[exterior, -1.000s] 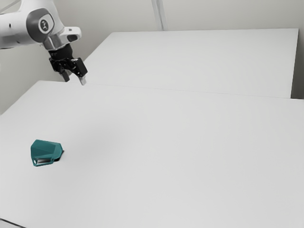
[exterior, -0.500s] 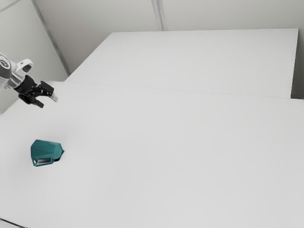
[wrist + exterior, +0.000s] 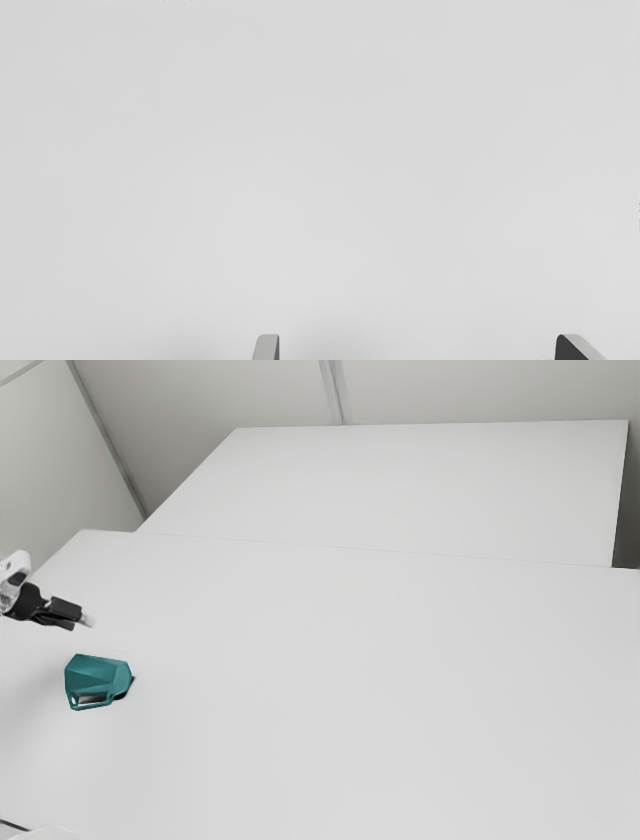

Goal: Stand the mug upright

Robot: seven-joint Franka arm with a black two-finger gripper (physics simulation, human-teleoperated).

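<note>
My gripper point(image 3: 84, 622) hangs at the exterior view's left edge, above the table and apart from the mug. The teal mug point(image 3: 97, 679) lies on its side on the white table point(image 3: 350, 690), below the gripper in that view, its handle toward the exterior view's bottom. In the wrist view the gripper point(image 3: 416, 345) is open, its two fingertips wide apart with bare table surface between them.
Behind the table stands another white surface point(image 3: 420, 490), reaching toward the exterior view's right. A thin dark line point(image 3: 14, 826) crosses the exterior view's bottom left corner.
My gripper has swung toward the exterior view's left and come lower, and the hand has turned. The mug lies where it was.
</note>
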